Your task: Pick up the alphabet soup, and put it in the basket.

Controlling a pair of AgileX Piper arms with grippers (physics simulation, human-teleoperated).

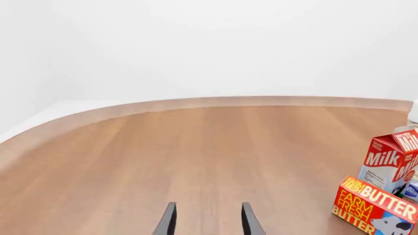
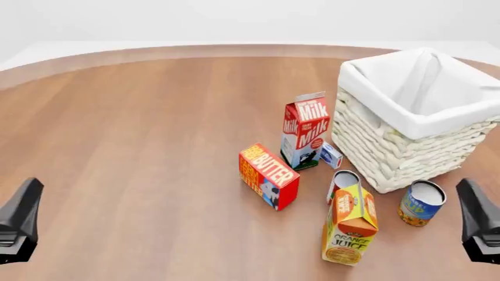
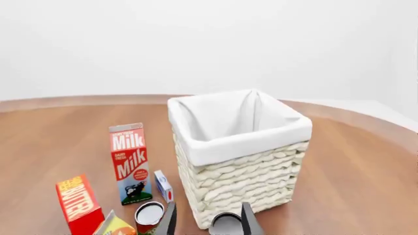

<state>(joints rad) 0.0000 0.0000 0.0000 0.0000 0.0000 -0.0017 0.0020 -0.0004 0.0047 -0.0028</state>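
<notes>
The alphabet soup (image 2: pixel 422 202) stands upright on the wooden worktop (image 2: pixel 140 146) at about 4 o'clock from the middle of the front view, its pale flat top facing up, blue label with an orange lower band. It sits just beside the near corner of the basket (image 2: pixel 406 146), at roughly 6 o'clock from it; whether the two touch cannot be told. The right pincer (image 2: pixel 478 225) hovers low at the right edge of the front view, the can lying near it at about 10 o'clock, apart from it. In the right wrist view the right pincer's two dark fingers (image 3: pixel 168 221) stand moderately apart with nothing between them, and the pale top of the soup can (image 3: pixel 225 224) shows just ahead of the gap, with the wicker basket (image 3: pixel 248 181) and its white cloth liner rising behind.

The left pincer (image 2: pixel 20 222) hangs at the left edge of the front view, well apart from the can, which lies far off toward its 3 o'clock. Its fingers (image 1: pixel 168 220) are likewise spread and empty over bare wood.

Between the pincers stand a milk carton (image 2: pixel 305 130), a butter box (image 2: pixel 268 175), an orange juice carton (image 2: pixel 349 225), a reddish-white can (image 2: pixel 342 182) behind it, and a small blue-white box (image 2: pixel 331 156) against the basket's side.
</notes>
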